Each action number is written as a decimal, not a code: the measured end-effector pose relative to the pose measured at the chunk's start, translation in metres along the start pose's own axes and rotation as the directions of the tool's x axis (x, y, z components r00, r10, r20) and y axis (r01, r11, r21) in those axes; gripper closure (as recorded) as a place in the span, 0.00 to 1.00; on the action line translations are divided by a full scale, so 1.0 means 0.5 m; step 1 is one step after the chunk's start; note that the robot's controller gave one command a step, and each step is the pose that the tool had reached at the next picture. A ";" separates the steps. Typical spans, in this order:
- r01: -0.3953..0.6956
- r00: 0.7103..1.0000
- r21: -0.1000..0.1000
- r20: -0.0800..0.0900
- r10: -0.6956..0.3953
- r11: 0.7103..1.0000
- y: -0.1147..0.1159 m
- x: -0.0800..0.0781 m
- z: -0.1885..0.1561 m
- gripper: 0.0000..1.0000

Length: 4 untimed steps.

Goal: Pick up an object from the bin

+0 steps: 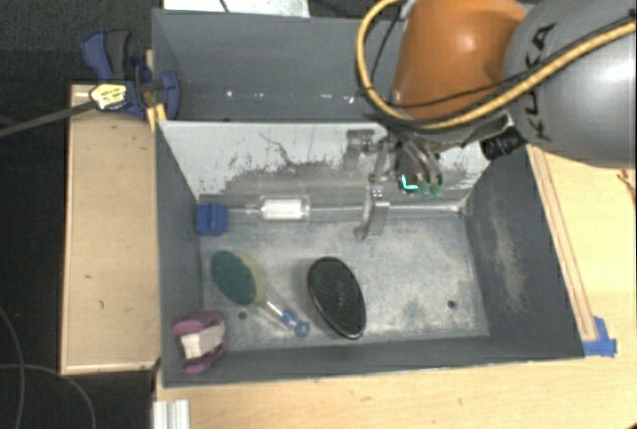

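My gripper hangs at the back of the bin, right of centre, just above the floor, with nothing seen in it. Left of it along the back wall lies a clear tube with a white label, and beyond that a blue block that may be its cap. A black oval brush lies on the floor in front of the gripper, slightly to its left. A round dark-green pad on a thin clear handle with a blue tip rests further left.
A pink and purple thing sits in the front left corner. The arm with its orange cover reaches in over the bin's back right. The bin's right half has bare floor.
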<state>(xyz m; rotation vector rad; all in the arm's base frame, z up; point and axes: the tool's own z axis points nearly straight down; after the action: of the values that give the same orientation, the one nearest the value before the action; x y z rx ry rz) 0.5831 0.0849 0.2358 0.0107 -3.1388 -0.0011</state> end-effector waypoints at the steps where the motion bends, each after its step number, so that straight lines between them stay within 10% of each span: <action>1: 0.168 0.986 0.001 -0.008 -0.168 0.986 -0.028 0.145 0.333 0.00; 2: 0.064 0.998 -0.002 0.017 -0.064 0.998 0.008 0.192 0.326 0.00; 3: 0.061 0.998 -0.005 0.022 -0.061 0.998 0.011 0.189 0.322 1.00; 4: -0.025 1.000 0.000 -0.004 0.025 1.000 0.001 0.101 0.328 1.00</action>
<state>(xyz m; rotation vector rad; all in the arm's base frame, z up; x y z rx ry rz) 0.5324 0.0849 0.0719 -0.0288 -3.1344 -0.0017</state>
